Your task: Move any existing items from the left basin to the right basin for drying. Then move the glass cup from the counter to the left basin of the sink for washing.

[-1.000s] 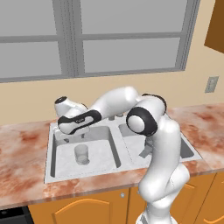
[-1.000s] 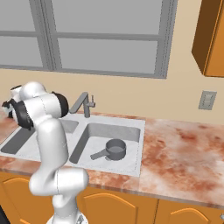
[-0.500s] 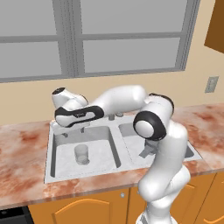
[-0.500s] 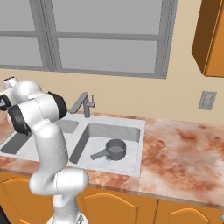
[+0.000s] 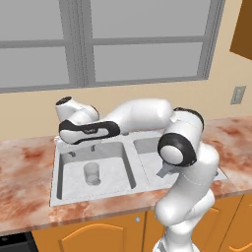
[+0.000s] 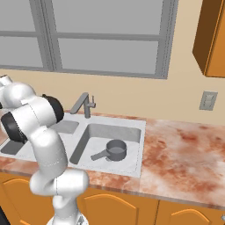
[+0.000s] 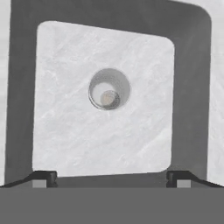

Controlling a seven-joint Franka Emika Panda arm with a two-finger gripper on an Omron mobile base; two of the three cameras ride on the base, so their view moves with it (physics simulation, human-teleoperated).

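The glass cup [image 5: 92, 173] stands upright on the floor of the left basin [image 5: 113, 167] of the sink. My gripper [image 5: 82, 150] hangs above that basin, open, with nothing between its fingers. In the hand view I look straight down on the glass cup [image 7: 109, 89], well below my gripper [image 7: 111, 177] and apart from it, with the left basin [image 7: 65, 131] floor all around it. The dark grey pot [image 6: 115, 150] sits in the right basin [image 6: 132, 132], its handle pointing toward the front left. In the left base view my arm hides most of the right basin [image 5: 147, 145].
The grey faucet [image 6: 83, 104] rises behind the divider between the basins. Marbled counter [image 6: 184, 145] runs to the right of the sink, and counter [image 5: 24, 152] also lies to its left. A window fills the wall behind. My arm's elbow [image 5: 179, 142] stands clear of the right basin.
The hand has drifted a little left and up over the left basin, while the elbow swung right. The cup and the pot have stayed put. The gripper has stayed open.
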